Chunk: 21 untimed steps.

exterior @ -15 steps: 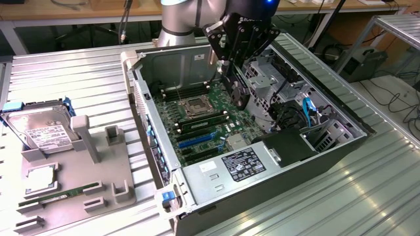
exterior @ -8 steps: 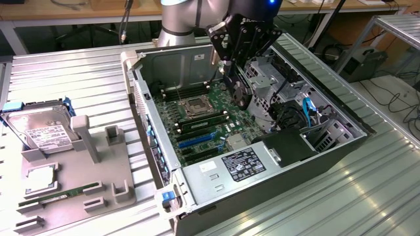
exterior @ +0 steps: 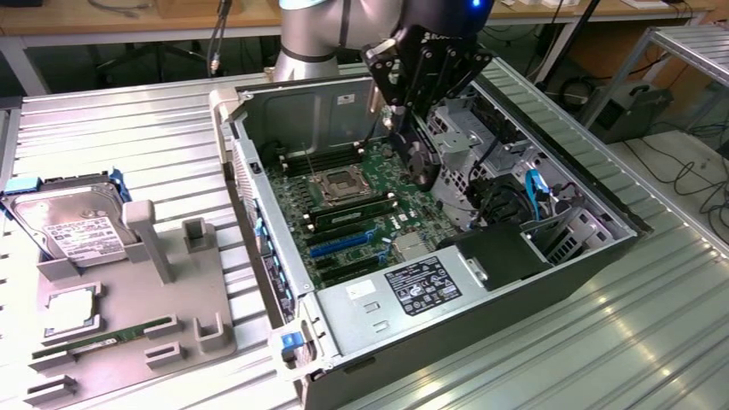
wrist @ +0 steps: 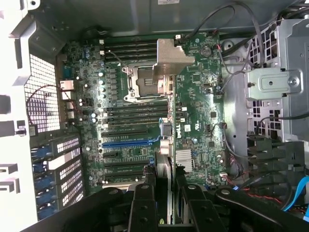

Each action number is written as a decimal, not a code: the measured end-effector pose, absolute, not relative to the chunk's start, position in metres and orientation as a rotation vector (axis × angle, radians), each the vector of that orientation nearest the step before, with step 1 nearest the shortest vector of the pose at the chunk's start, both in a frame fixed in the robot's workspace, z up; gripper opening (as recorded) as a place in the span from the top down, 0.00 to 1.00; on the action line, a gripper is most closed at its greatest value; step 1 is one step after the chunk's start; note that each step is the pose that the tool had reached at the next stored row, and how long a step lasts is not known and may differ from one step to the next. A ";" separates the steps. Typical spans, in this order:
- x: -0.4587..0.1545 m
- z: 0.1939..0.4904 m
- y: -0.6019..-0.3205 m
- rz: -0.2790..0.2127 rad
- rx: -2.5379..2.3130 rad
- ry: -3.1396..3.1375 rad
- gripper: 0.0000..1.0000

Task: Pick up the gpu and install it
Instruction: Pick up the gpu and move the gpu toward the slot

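Black and seen edge-on, the gpu [wrist: 165,145] is clamped between the part-closed jaws of the gripper [wrist: 166,198], its silver bracket [wrist: 170,60] at the end away from the fingers. The card hangs above the green motherboard [exterior: 364,205] inside the open computer case [exterior: 547,282], off the ends of the expansion slots, toward the drive cage. Well apart, at the exterior view's left, a hard drive [exterior: 74,226] sits on a grey holder [exterior: 125,316].
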State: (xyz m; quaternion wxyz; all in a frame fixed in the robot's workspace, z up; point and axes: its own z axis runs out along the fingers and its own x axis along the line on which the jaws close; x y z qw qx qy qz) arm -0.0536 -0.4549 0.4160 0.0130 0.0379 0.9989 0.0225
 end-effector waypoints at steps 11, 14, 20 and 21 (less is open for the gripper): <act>-0.048 0.415 -0.455 0.070 0.118 3.113 0.74; -0.047 0.414 -0.455 0.070 0.118 3.112 0.74; -0.043 0.414 -0.455 0.070 0.118 3.113 0.74; -0.043 0.414 -0.455 0.070 0.118 3.113 0.74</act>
